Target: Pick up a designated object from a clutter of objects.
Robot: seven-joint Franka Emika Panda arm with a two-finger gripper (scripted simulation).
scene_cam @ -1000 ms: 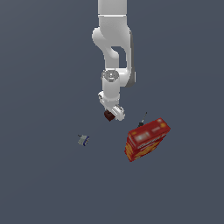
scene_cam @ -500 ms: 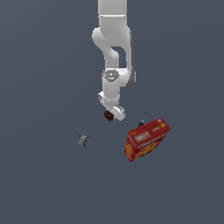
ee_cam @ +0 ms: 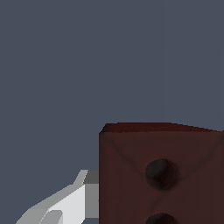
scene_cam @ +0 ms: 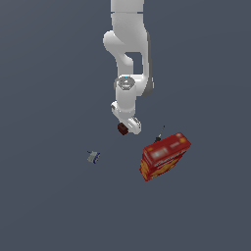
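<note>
- One white robot arm (scene_cam: 128,54) reaches down from the upper middle of the exterior view, its wrist bent toward the flat grey-blue table (scene_cam: 49,206).
- Hand (scene_cam: 125,126): at the arm's lower end, closed on the small brown block (scene_cam: 122,128). The block sits at the tip of the hand; the exterior view is too small to show the individual fingers.
- Wrist view: the small brown block (ee_cam: 161,175) fills much of the picture, dark reddish-brown, with one round dark hole fully visible on its face and a second hole cut off at the picture's edge. One pale grey finger (ee_cam: 65,203) lies against the block's side, touching it. The opposite finger is out of the picture.
- Whether the block is clear of the table or resting on it cannot be told from either view; only plain grey-blue surface appears behind it in the wrist view.
- Large red-orange box (scene_cam: 164,156): lies tilted on the table, toward the exterior view's right of the hand and nearer the lower edge, apart from the hand. Its printed face is blurred; no wording can be read.
- Thin dark stick (scene_cam: 160,133): just beside the box's upper corner, slanted, between the box and the hand. Contact with the box cannot be confirmed.
- Tiny grey-blue piece (scene_cam: 93,157): alone on the table toward the exterior view's left of the hand, well apart from the box and the block.
</note>
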